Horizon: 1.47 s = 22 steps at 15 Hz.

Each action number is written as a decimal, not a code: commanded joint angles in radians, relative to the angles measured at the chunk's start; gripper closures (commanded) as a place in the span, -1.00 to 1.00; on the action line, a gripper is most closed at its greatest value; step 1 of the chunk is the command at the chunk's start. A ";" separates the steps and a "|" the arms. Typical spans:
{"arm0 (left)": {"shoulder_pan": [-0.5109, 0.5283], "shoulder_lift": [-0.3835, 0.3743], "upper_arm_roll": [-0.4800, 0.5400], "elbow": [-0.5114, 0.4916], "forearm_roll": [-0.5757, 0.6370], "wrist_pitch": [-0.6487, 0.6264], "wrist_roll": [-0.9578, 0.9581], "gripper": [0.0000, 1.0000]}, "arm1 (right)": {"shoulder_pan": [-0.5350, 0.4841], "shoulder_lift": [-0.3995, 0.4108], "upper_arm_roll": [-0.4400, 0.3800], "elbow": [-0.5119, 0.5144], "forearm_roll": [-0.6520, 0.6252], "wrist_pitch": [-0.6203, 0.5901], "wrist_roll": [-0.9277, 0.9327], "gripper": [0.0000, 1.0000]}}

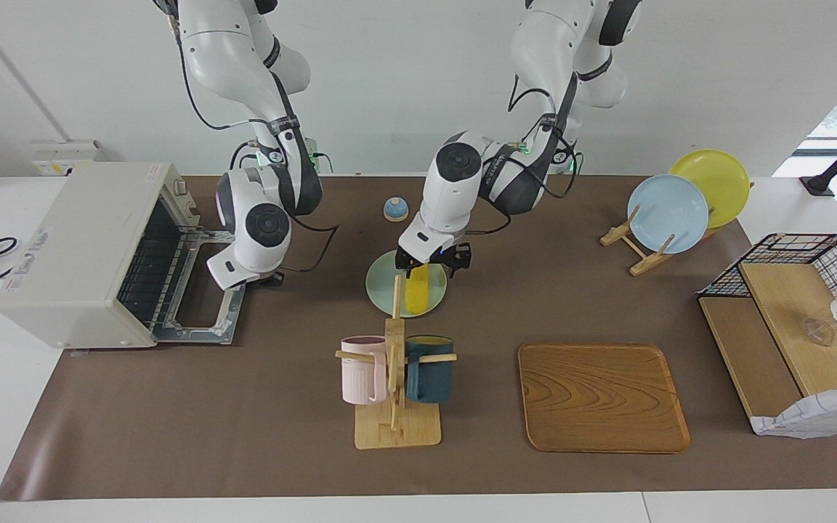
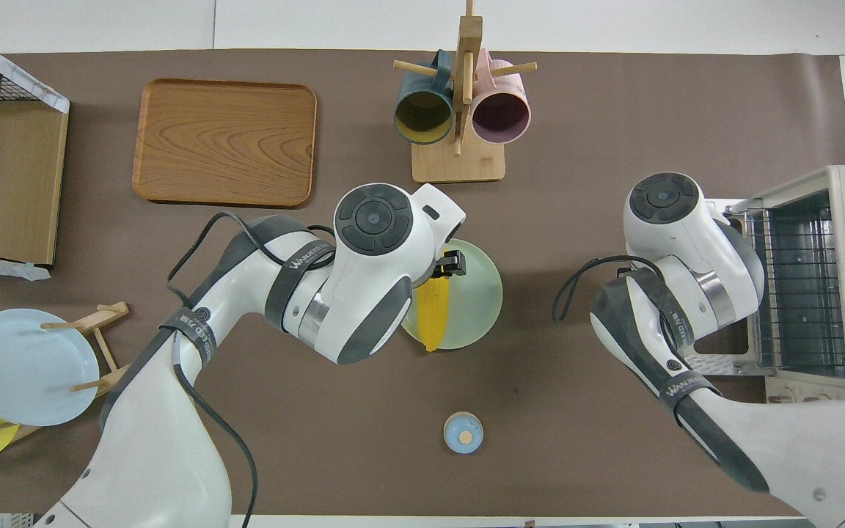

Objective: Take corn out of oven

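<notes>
At the right arm's end of the table:
oven: door dropped open, right gripper with fingers closed beside the door, holding nothing.
green plate: under the spread fingers of the left gripper.
corn: on that plate, just below those fingertips.

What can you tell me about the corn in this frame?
The corn is a bright yellow, husk-free cob with rows of kernels, tapered at the end nearer the robots. It lies flat on a pale green plate, out of the oven, whose door hangs open. The left gripper hangs over it with jaws open; contact cannot be judged. The left gripper partly hides it.
</notes>
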 commanded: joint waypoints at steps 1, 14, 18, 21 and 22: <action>-0.021 0.021 0.020 -0.001 -0.018 0.050 -0.002 -1.00 | -0.039 -0.026 0.005 -0.004 -0.062 -0.014 -0.063 1.00; -0.038 0.038 0.017 -0.047 -0.016 0.090 0.000 -1.00 | -0.207 -0.289 0.001 0.150 0.104 -0.298 -0.571 1.00; -0.047 0.036 0.015 -0.049 -0.018 0.089 -0.003 -0.32 | -0.233 -0.303 -0.005 0.323 0.349 -0.420 -0.572 0.78; -0.050 0.035 0.015 -0.047 -0.021 0.078 -0.005 0.84 | -0.228 -0.278 -0.003 0.421 0.401 -0.451 -0.572 -0.18; -0.050 0.035 0.015 -0.043 -0.029 0.073 -0.005 1.00 | -0.227 -0.278 -0.003 0.428 0.405 -0.451 -0.572 -0.99</action>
